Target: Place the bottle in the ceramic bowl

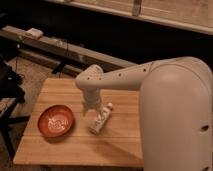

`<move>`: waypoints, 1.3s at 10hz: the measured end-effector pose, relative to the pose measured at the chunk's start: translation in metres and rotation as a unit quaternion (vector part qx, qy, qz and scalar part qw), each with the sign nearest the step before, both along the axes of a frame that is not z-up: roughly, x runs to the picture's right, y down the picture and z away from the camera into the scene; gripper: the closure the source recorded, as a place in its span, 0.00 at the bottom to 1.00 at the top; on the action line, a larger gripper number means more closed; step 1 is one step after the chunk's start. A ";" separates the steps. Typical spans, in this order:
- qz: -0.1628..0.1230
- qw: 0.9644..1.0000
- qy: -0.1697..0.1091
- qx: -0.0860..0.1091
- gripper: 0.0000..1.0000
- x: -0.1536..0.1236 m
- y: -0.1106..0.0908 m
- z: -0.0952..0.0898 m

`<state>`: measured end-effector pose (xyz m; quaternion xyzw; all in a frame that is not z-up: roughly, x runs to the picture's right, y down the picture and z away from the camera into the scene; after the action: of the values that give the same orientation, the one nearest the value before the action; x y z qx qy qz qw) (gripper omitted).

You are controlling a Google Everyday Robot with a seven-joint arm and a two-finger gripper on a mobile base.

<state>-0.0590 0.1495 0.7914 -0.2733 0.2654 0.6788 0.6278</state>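
Just beside the bottle hangs the tool — its tip indistinct.

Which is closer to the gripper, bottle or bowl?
The white bottle, lying beside the gripper low over the table; the red-orange bowl sits farther off.

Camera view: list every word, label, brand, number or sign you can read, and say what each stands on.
No text can be read here.
The bottle: pale print on its label, too blurred to read.
The ceramic bowl: whitish markings inside, no legible letters.
The hand, over the table between bowl and bottle: no marking visible.
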 end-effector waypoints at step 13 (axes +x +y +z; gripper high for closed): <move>0.051 0.997 0.029 -0.054 0.36 0.035 0.028 0.055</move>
<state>-0.0239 0.1775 0.8462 -0.3000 0.3052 0.7024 0.5688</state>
